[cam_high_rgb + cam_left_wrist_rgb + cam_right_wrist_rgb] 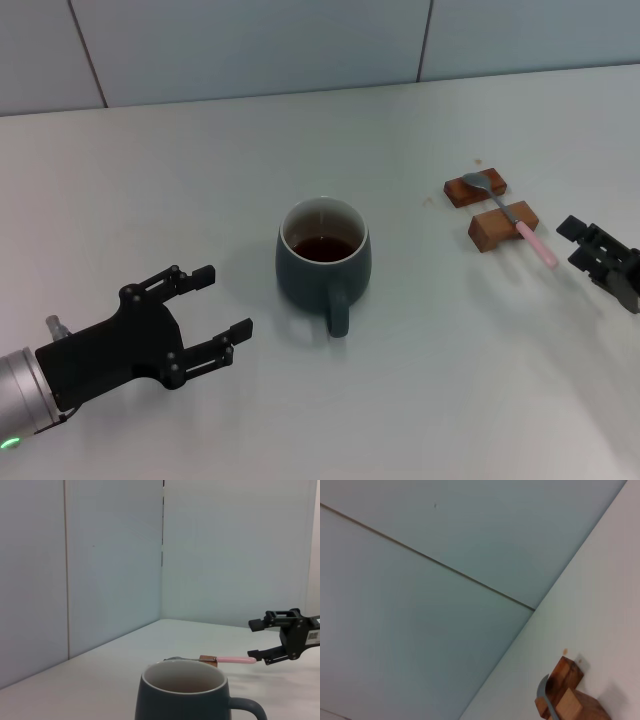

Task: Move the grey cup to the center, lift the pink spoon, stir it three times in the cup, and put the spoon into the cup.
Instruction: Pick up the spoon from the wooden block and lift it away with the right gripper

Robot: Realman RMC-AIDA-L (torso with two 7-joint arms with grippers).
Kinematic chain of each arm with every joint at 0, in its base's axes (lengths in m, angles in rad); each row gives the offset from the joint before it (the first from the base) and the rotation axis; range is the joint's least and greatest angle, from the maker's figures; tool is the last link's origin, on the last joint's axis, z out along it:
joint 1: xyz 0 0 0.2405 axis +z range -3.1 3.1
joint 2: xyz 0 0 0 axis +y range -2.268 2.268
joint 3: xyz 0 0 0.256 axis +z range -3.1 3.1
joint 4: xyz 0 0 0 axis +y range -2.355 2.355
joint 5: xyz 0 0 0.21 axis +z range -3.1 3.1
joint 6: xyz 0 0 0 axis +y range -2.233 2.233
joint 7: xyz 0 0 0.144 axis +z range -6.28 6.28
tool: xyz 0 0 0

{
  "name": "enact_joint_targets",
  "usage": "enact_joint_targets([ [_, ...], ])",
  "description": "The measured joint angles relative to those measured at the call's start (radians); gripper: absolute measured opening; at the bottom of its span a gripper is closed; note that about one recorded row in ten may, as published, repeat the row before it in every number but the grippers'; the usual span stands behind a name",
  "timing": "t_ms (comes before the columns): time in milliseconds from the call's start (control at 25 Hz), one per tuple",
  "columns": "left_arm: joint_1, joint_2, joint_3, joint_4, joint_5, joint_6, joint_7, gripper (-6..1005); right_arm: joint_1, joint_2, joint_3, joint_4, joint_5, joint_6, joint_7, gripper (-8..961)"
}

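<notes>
We see the grey cup (323,259) standing upright near the middle of the tabletop, its loop handle turned toward the near edge and dark brown liquid low inside its white interior. To its right, toward the right edge, the pink spoon (512,218) lies across two brown wooden blocks (490,208): its grey metal bowl rests on the farther block and its pale pink handle runs over the nearer block and sticks out beyond it toward the near right.

The table (200,180) is a plain white surface, and behind its far edge rise pale wall panels (250,45) with thin dark seams. We can make out a small brownish speck on the table just beyond the farther block.

The left gripper (208,310) sits near the near left corner, a short gap from the cup, with its black fingers spread wide and pointing toward the cup; it holds nothing and touches nothing. Its arm comes in low from the near left corner, lying almost level over the table.

The right gripper (590,248) is at the right edge, just beside the tip of the spoon's pink handle but not touching it. From the left wrist view we see its fingers parted and empty, aimed at the handle's end.
</notes>
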Motion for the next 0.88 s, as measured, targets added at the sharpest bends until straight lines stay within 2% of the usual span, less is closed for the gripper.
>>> enact_joint_targets([
  [480, 0.000, 0.002, 0.003, -0.004, 0.001, 0.005, 0.000, 784, 0.027, 0.011, -0.026, 0.013, -0.001, 0.044, 0.000, 752],
  [880, -0.003, 0.001, 0.013, -0.008, 0.001, 0.003, 0.000, 784, 0.030, 0.012, -0.024, 0.023, 0.003, 0.057, 0.005, 737],
])
